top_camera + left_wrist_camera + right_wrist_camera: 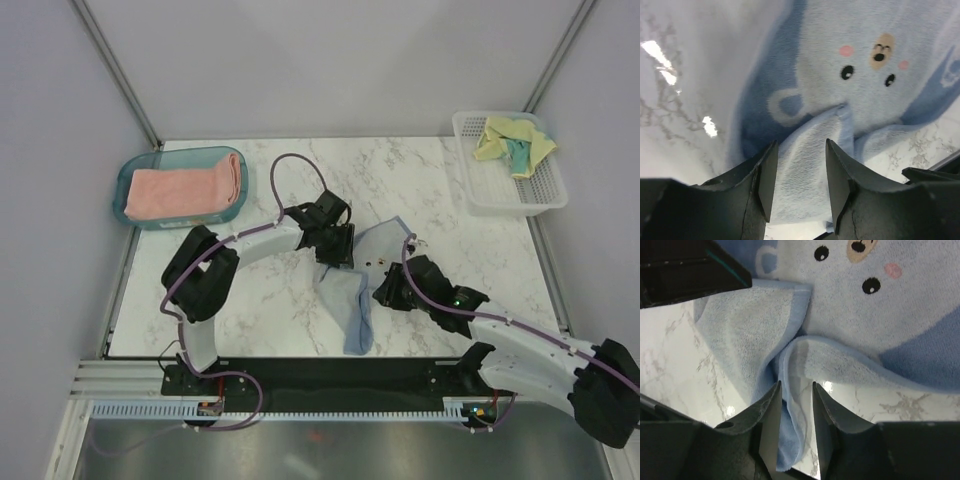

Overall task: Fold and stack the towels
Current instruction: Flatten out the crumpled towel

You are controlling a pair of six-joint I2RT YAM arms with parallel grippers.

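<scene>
The light blue towel (pixel 358 300) with a bear face lies rumpled on the marble table between the arms. My left gripper (pixel 333 246) is at its upper left part. In the left wrist view its jaws (pixel 801 145) stand open over this towel (pixel 805 170). My right gripper (pixel 390 292) is at the towel's right edge. In the right wrist view its jaws (pixel 796 384) stand a little apart over a thin towel edge (pixel 790 440), with bare table showing beside it. The salmon-pink towel (pixel 185 190) lies folded in the tray. The pale yellow towel (pixel 512 142) lies crumpled in the basket.
The teal plastic tray (pixel 128 200) stands at the back left. The white mesh basket (pixel 490 195) stands at the back right. Grey walls close in the table on three sides. The left arm's purple cable (pixel 278 185) loops above the table.
</scene>
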